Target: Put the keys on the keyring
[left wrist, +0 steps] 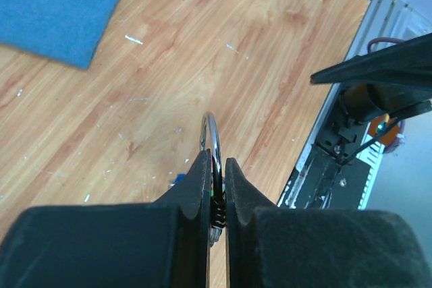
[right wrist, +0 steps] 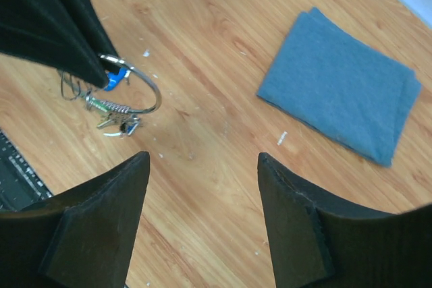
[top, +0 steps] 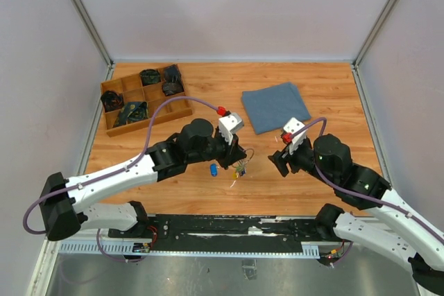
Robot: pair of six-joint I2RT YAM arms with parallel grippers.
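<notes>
The thin silver wire keyring (top: 244,162) is light, stiff and slick, and its bare arc looks the safest hold. The left gripper (left wrist: 217,161) is pinched on that wire, with small keys (right wrist: 111,112) hanging over the wooden table (top: 333,95). A bright blue-headed key (top: 214,169) lies at the ring's 9 o'clock. At 3 o'clock the right gripper (right wrist: 200,163) is tilted downward, spread wide and empty.

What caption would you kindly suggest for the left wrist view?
Left gripper shut on the keyring above the wooden table, blue cloth beyond.
</notes>
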